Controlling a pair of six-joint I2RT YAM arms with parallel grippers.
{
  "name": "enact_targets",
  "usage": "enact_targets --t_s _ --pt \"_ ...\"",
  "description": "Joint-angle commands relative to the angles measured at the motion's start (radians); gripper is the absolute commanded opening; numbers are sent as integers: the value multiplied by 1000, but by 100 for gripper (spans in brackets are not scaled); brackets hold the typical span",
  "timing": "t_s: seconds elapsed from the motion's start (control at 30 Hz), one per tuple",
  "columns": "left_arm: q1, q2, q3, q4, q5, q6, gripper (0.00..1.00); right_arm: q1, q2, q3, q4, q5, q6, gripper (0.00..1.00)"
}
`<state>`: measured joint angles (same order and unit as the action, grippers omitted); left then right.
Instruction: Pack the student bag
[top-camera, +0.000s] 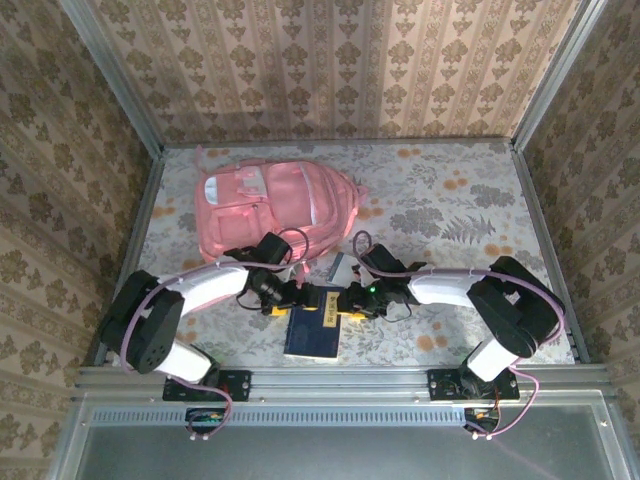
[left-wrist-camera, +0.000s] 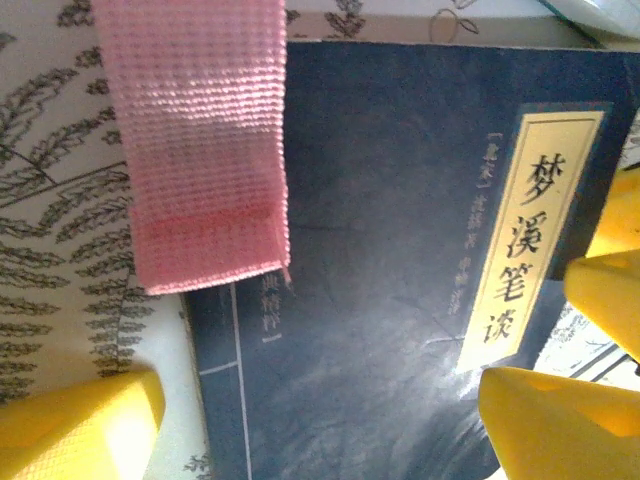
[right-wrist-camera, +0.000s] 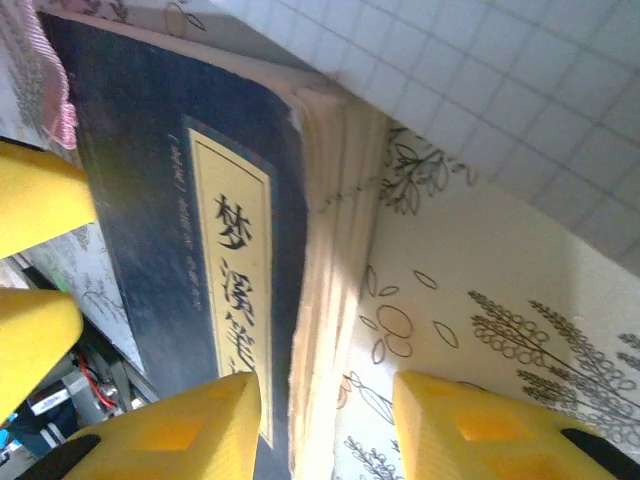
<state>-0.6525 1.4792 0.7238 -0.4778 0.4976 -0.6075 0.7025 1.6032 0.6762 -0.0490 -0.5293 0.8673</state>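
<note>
Seemingly picking up the book (top-camera: 312, 325): left fingers (left-wrist-camera: 80, 425) wide open astride it, empty; right fingers (right-wrist-camera: 190, 425) half open over its page edge, empty. The bag (top-camera: 270, 205) lies rear-left on the desk (top-camera: 450, 200). Next probably needs a firm grip.

This is a robot test cell dressed up to look homely. Aluminium frame posts (top-camera: 112, 70) edge a small booth whose walls (top-camera: 330, 60) carry brown damask wallpaper, and a floral cloth covers the worktop (top-camera: 470, 200). The left arm (top-camera: 200, 285) and right arm (top-camera: 445, 288) are bolted to a metal rail (top-camera: 340, 378) along the near edge.
</note>
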Motion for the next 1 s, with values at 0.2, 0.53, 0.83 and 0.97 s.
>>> enact_targets --t_s 0.2,0.53,0.83,0.97 --pt "-10 48 16 80 90 -2 89 11 83 58 81 -57 33 42" --pt "-25 44 30 119 137 -11 88 10 64 60 121 -76 62 41" --pt "-28 17 39 97 123 -9 88 3 34 36 155 -80 85 39" --pt "-22 -17 46 59 88 1 88 -7 -8 21 143 -70 87 28"
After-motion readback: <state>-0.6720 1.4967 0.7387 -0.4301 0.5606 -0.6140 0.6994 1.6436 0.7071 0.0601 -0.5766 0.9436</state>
